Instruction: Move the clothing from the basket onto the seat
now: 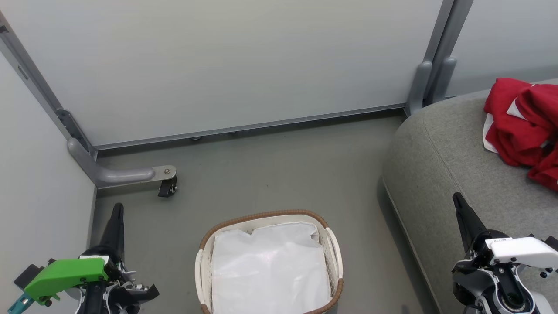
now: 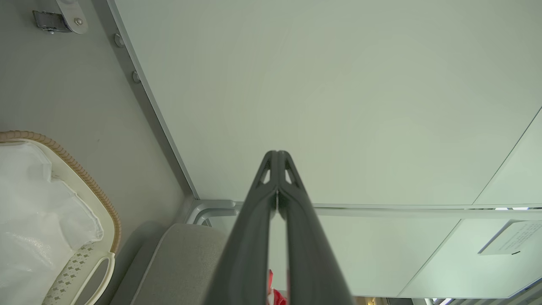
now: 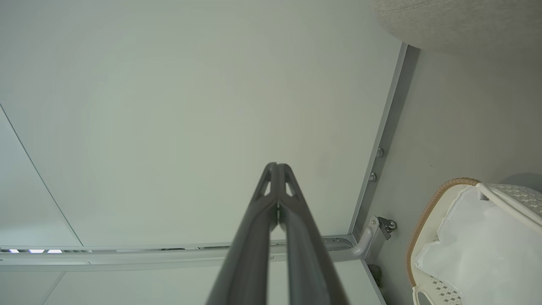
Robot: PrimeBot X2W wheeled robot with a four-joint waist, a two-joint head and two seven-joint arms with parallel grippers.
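Straight to the clothing [image 1: 525,126]: crumpled red fabric with white panels, heaped on top of the seat [image 1: 440,174], up by its far edge and cut off by the right side of the head view. Lying loose, touched by neither gripper. In the left wrist view, just a sliver of red low between the fingers, too small to make out further.

On to the seat itself: grey woven upholstery, rounded corner, stitched seam down the side, standing on the floor [image 1: 270,165] close to the pale wall panel [image 1: 218,65].

Next, the basket [image 1: 266,216], down on the floor left of the seat's near corner and apart from it. Brown woven rim, white perforated walls, side handles. Inside, the white liner [image 1: 270,270], rumpled across the bottom and up the walls.

Now the left gripper [image 1: 117,211], low at the left of the head view, well left of the basket: pinched shut at the tips, with a gap nearer the root, gripping nothing, pointing toward the wall panel. Green housing [image 1: 65,274] at the wrist.

Over to the right gripper [image 1: 458,201], showing against the seat's near side, well short of the clothing: likewise clamped together, nothing in its grip. White cover [image 1: 518,250] at the wrist.

Beyond the left gripper, a small black caster [image 1: 167,187] under a grey bracket at the wall's foot.
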